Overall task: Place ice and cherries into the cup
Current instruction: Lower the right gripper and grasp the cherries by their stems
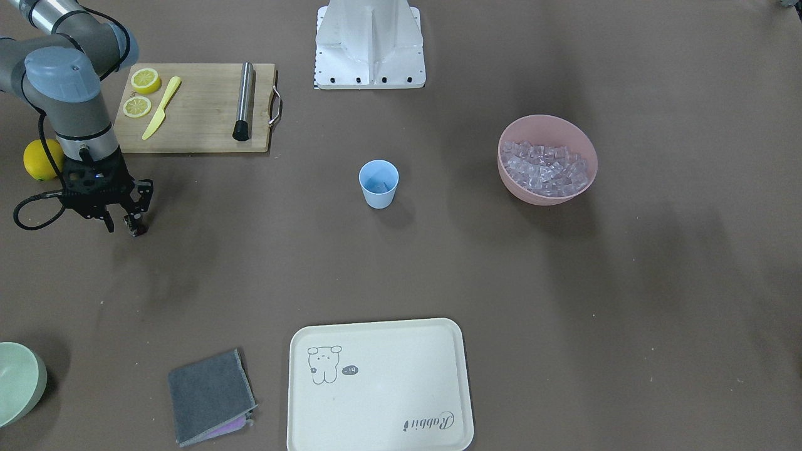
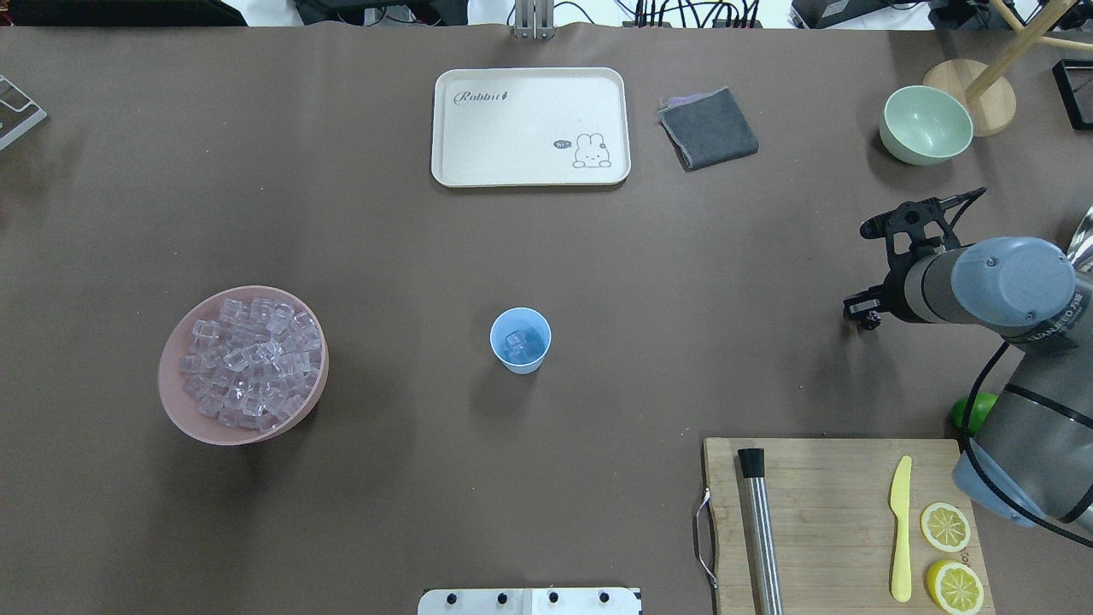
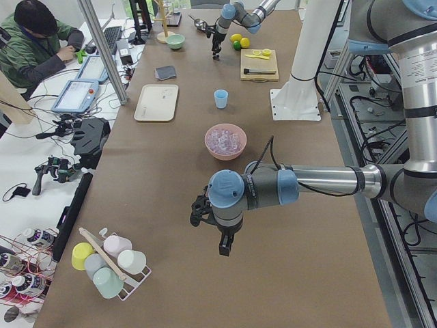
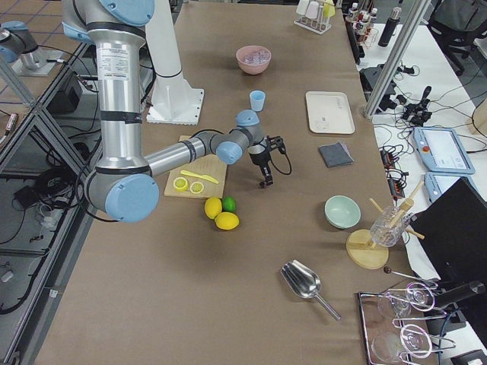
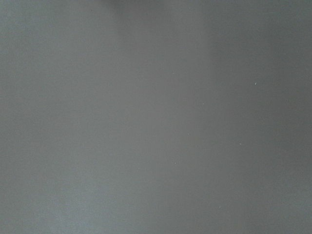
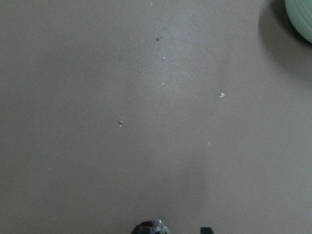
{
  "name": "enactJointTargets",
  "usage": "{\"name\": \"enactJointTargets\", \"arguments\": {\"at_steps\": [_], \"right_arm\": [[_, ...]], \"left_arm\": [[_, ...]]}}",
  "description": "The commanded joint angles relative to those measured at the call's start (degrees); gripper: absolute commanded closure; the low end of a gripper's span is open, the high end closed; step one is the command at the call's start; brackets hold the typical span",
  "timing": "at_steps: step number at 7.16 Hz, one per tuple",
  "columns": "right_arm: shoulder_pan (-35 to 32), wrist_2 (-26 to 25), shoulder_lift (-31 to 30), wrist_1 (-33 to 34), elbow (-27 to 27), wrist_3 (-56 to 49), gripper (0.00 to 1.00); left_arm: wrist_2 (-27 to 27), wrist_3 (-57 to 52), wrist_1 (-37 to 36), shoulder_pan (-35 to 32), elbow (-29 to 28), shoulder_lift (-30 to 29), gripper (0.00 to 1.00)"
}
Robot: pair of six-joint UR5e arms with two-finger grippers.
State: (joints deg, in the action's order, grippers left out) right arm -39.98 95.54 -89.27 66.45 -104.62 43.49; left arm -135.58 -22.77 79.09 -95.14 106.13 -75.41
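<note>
The light blue cup (image 1: pixel 378 183) stands upright mid-table and also shows in the overhead view (image 2: pixel 520 340). A few ice cubes (image 2: pixel 516 344) lie inside it. Many more ice cubes (image 1: pixel 544 169) fill the pink bowl (image 2: pixel 184 408). My right gripper (image 1: pixel 133 224) hangs just above the table, far from the cup, near the chopping board, closing on the dark red cherries (image 2: pixel 869 320). In the right wrist view the cherries (image 6: pixel 149 228) sit at the bottom edge beside a fingertip (image 6: pixel 205 230). My left gripper (image 3: pixel 224 246) shows only in the exterior left view, so I cannot tell its state.
A wooden chopping board (image 1: pixel 200 125) holds two lemon halves (image 1: pixel 145 80), a yellow knife (image 1: pixel 161 108) and a metal rod (image 1: pixel 243 100). Two whole lemons (image 1: pixel 41 160) and a lime (image 2: pixel 973 412) lie beside it. Also here: pale green bowl (image 2: pixel 926 125), cream tray (image 1: pixel 376 401), grey cloth (image 1: pixel 210 394).
</note>
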Motion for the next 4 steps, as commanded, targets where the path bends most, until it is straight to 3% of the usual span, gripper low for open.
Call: {"name": "enactJointTargets", "arguments": {"at_steps": [1, 2, 3, 4], "right_arm": [[0.2, 0.0, 0.0, 0.0, -0.1, 0.0, 0.55], [0.2, 0.0, 0.0, 0.0, -0.1, 0.1, 0.55], [0.4, 0.0, 0.1, 0.0, -0.1, 0.3, 0.63], [0.4, 0.0, 0.1, 0.0, -0.1, 0.5, 0.99]], "left_arm": [[0.0, 0.0, 0.0, 0.1, 0.0, -0.1, 0.01], [0.0, 0.0, 0.0, 0.2, 0.0, 0.0, 0.01], [0.0, -0.1, 0.0, 0.2, 0.0, 0.0, 0.01], [0.0, -0.1, 0.0, 0.2, 0.0, 0.0, 0.01]]}}
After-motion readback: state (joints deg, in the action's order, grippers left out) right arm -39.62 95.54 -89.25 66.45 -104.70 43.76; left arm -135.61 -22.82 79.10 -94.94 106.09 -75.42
